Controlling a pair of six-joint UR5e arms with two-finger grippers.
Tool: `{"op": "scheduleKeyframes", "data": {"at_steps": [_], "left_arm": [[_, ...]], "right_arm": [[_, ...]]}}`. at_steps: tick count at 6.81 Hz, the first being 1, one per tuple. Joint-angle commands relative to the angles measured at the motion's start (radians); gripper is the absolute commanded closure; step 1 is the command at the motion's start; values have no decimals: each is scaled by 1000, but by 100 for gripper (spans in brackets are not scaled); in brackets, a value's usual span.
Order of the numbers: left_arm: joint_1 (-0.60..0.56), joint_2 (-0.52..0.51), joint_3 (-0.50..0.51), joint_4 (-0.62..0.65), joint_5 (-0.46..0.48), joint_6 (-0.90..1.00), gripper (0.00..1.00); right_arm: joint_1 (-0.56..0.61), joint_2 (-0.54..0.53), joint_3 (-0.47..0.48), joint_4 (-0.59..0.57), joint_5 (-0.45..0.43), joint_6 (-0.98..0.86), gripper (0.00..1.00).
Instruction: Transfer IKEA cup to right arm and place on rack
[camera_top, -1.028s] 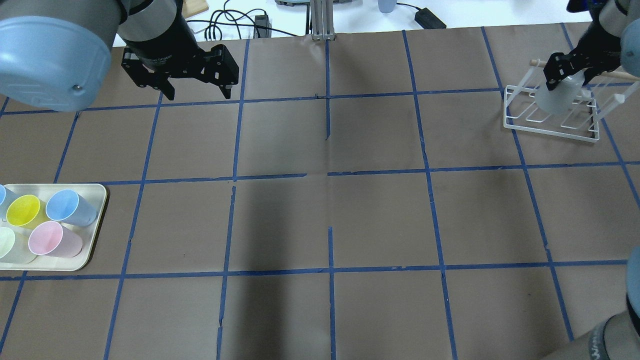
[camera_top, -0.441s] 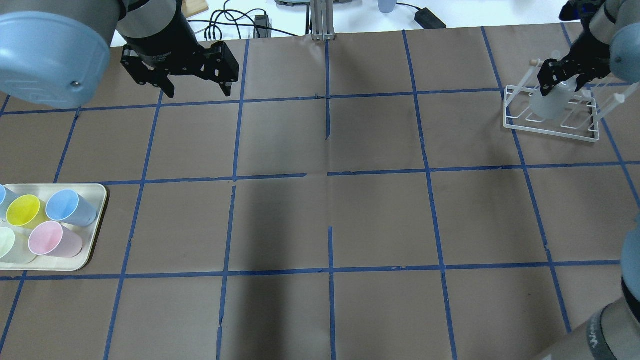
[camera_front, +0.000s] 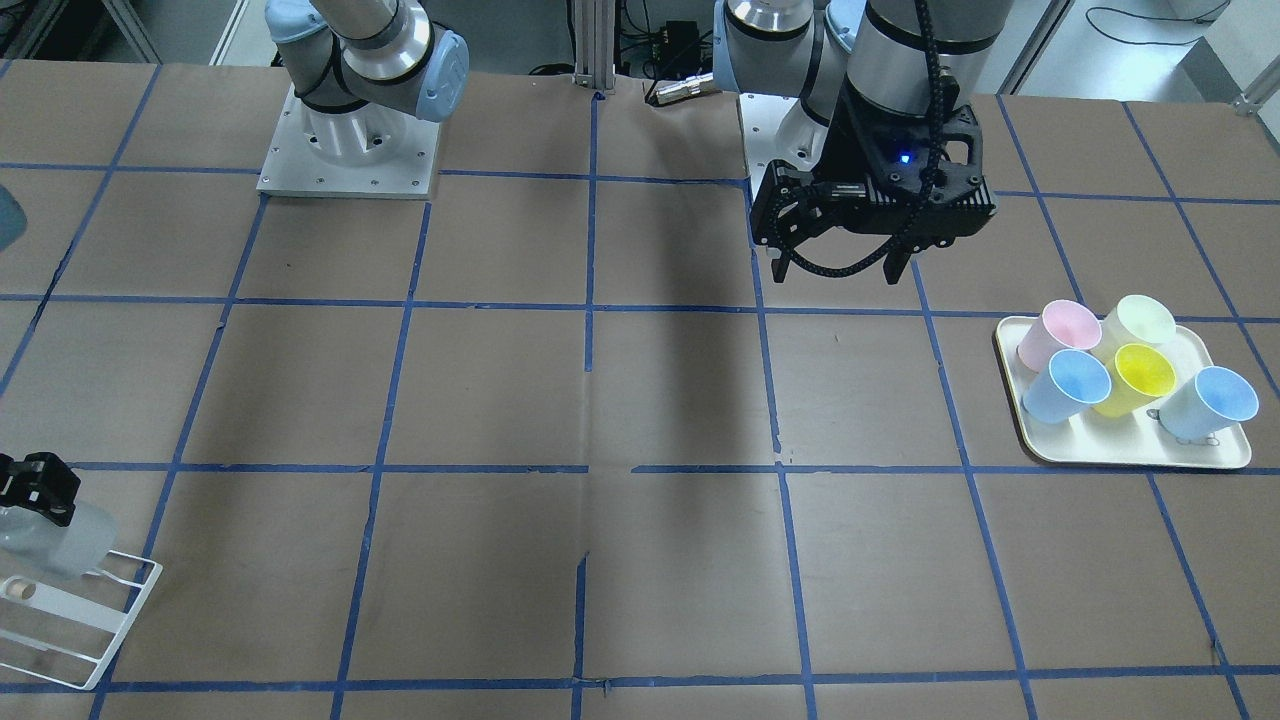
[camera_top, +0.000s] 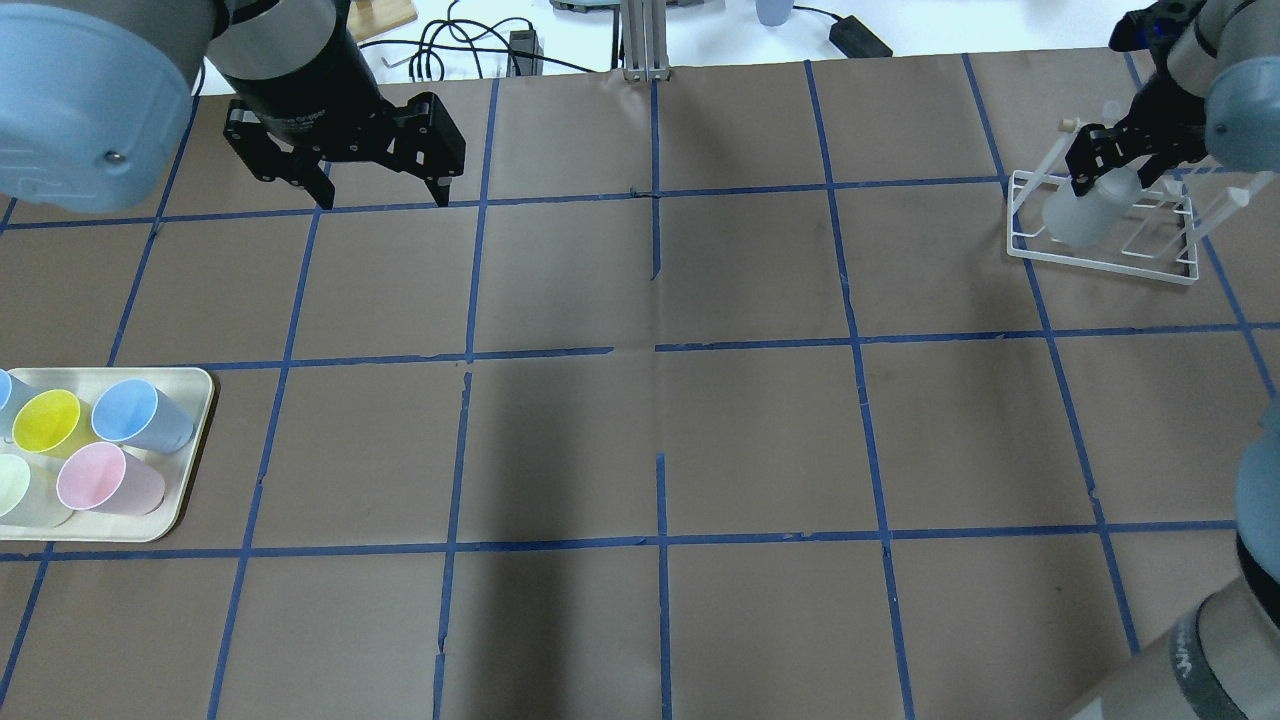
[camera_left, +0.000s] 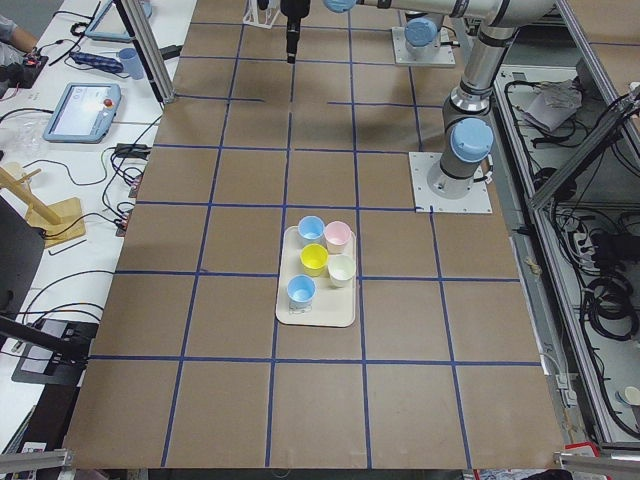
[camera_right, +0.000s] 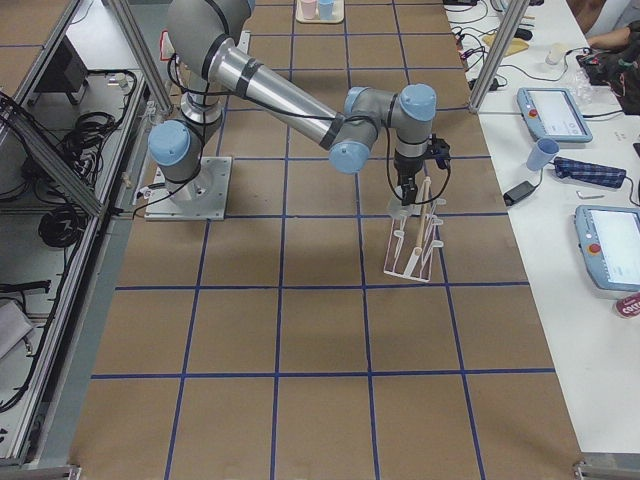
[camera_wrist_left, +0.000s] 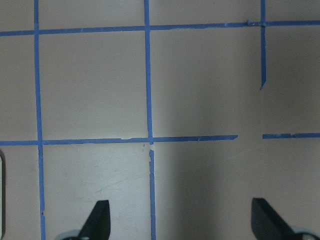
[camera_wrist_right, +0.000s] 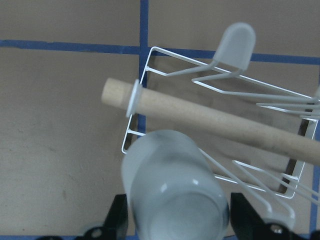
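Jaws of the right arm are seen clenched on the cup, held tilted between them over the rack, the left arm's jaws being spread and empty; placement is judged the step in hand, with lowering onto a peg, then release, called for.

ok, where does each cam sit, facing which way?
Front: across table, facing robot; left pincer.
Overhead: behind robot, looking down; right pincer.
Left side: table end; left arm.
Right side: opposite end; right arm, white wire rack.
Left wrist: down on brown paper; fingertips.
Right wrist: down on pale grey plastic cup; fingertips.
Shared: front, overhead: cream tray.
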Motion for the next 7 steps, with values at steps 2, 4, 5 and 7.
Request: {"op": "scheduleKeyframes", "data": {"at_steps": [2,4,5,7], "left_arm": [[3,5,-1,-7,-1,1,0],[3,5,-4,-5,-1,-5,0],[3,5,-4,-4,-2,-5,0],[3,5,-7,-2,-2,-5,0]], "right_arm": [[3,-59,0,50,-7,3,0],[35,-222,5,250,20,16,0],[74,-293,8,361,86,168,0],[254,-370,18,434,85,323,0]]}}
